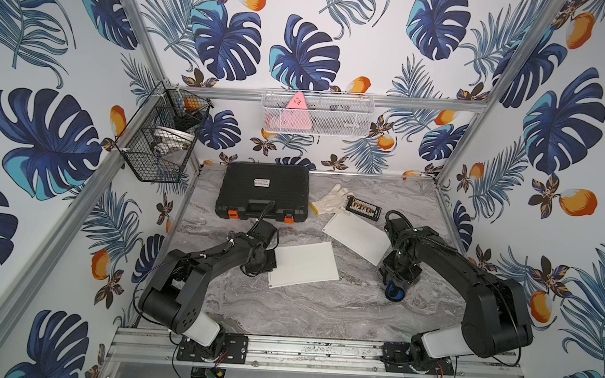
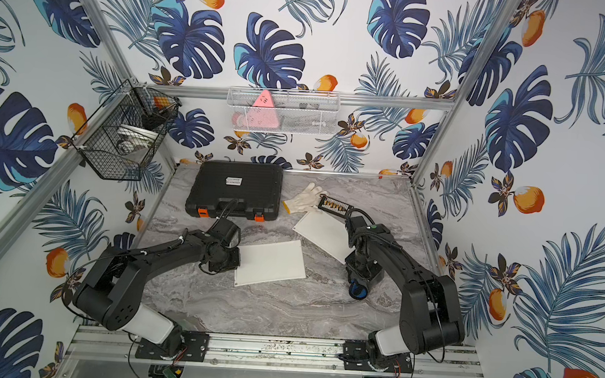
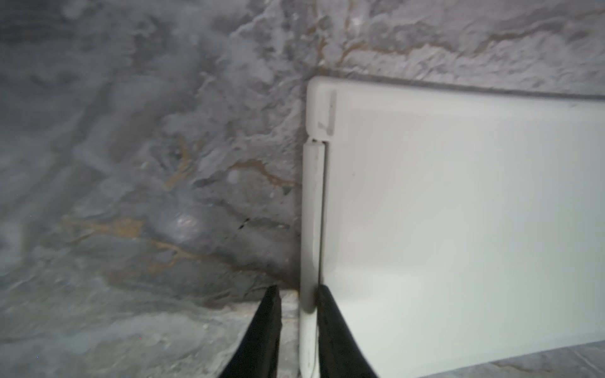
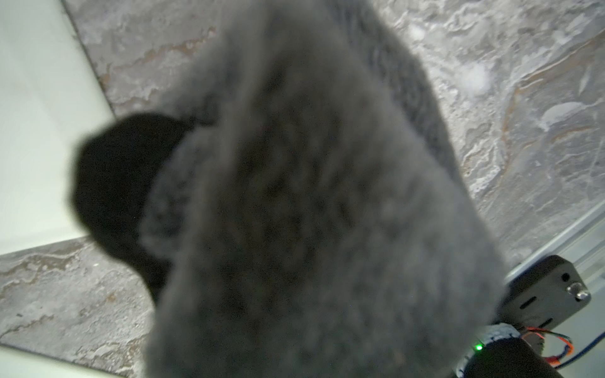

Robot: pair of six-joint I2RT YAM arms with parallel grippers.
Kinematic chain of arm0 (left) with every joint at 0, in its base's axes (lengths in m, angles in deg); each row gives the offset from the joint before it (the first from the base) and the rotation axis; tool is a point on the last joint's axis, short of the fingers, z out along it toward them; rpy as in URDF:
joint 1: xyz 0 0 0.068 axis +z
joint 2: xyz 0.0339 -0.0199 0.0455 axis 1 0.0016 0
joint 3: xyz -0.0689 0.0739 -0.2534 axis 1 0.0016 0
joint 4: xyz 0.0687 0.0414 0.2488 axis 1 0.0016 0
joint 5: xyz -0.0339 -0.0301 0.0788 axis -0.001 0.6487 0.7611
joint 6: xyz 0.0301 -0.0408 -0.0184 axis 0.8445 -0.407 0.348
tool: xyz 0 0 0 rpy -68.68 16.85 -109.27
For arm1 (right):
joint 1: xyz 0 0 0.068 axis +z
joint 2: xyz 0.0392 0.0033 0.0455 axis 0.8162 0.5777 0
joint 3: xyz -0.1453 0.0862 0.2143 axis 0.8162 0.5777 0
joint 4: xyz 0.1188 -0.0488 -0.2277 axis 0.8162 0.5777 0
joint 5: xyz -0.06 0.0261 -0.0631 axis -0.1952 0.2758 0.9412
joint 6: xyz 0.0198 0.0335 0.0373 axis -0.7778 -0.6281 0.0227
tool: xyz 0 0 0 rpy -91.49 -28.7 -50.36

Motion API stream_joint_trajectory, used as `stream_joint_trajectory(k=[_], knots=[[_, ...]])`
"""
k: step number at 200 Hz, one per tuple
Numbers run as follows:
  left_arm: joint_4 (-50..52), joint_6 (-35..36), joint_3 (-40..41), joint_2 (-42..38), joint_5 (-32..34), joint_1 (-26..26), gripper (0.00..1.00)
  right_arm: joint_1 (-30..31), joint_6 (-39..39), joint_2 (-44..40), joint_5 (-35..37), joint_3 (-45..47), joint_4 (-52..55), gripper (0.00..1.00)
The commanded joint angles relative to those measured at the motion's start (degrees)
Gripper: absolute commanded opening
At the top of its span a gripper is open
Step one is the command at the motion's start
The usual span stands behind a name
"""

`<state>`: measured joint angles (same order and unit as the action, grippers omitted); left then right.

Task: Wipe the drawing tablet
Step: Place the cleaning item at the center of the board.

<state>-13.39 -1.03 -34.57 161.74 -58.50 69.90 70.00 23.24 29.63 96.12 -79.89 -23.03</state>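
In both top views, a white, flat, rectangular drawing tablet (image 1: 304,264) is seen lying flat near the middle of the grey marbled table (image 1: 305,311), its face blank. Another white flat board (image 1: 357,237) is laid farther back, so two such panels are counted. One closed black plastic case (image 1: 263,191) and one white knit glove (image 1: 330,200) are seen behind them. The left claw (image 1: 267,262) is set at the tablet's edge. The right claw (image 1: 397,280) is placed well apart from the tablet, just beside the other board.

In the left wrist view, a slim white pen-like rod (image 3: 311,212) docked along the tablet's edge is revealed, a detail lost from above. The claw's fingers (image 3: 332,327) are seen parted, astride it.

In the right wrist view, a grey fuzzy cloth (image 4: 311,212) is shown clamped in the right claw, and most of the frame is filled by it.
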Motion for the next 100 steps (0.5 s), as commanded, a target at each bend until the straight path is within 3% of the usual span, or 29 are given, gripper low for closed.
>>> stream_joint_trajectory(k=[1,53,71,87,92,100], knots=[[6.4,1.2,-1.7,-0.9,3.5,0.1,0.33,-1.2,-1.4,-0.2,1.1,0.5,1.6,0.09],[9.7,2.2,-6.5,-4.3,4.0,0.1,0.63,-1.8,-0.1,-0.5,2.0,-3.0,3.4,0.53],[10.5,2.4,-7.8,-6.7,4.5,0.1,0.75,-1.7,0.1,-1.9,5.5,-5.6,5.5,0.70],[10.6,2.9,-8.5,-9.6,5.1,0.1,0.98,-1.7,0.3,-3.1,10.0,-8.4,7.7,0.91],[10.5,3.0,-8.8,-10.6,5.3,0.0,0.99,-1.7,0.3,-3.6,11.5,-8.7,8.3,0.99],[10.3,3.1,-9.0,-12.2,5.7,0.0,0.99,-1.7,0.5,-4.3,13.9,-11.1,8.9,1.00]])
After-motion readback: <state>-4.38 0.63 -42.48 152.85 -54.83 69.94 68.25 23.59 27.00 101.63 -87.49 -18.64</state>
